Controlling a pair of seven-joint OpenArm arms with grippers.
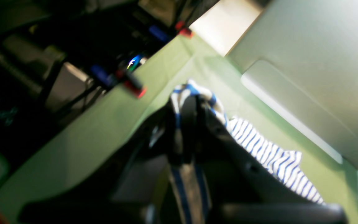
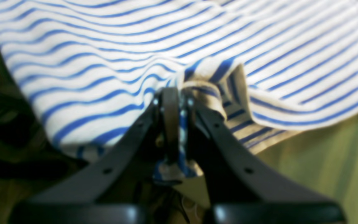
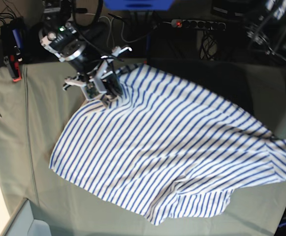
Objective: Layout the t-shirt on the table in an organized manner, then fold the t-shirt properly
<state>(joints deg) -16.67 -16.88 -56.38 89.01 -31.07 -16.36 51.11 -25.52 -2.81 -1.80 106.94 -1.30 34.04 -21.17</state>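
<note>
The white, blue-striped t-shirt [image 3: 172, 152] lies spread and rumpled across the grey-green table [image 3: 39, 123], stretched from upper left to the right frame edge. My right gripper [image 3: 108, 91] is at the shirt's upper left corner, shut on a bunched fold of it. Up close, the dark fingers [image 2: 175, 96] pinch striped t-shirt fabric [image 2: 104, 46] above the table [image 2: 337, 161]. My left gripper [image 1: 188, 99] is shut on a strip of the t-shirt [image 1: 269, 152], which trails down to the table [image 1: 104, 130]. That arm is partly in the base view, at the upper right edge.
Red clamps [image 1: 135, 88] [image 1: 185, 31] grip the table edge, and another one [image 3: 15, 69] sits at the far left corner. A power strip [image 3: 197, 23] and cables lie behind the table. A pale panel [image 1: 306, 77] rises beside the left gripper.
</note>
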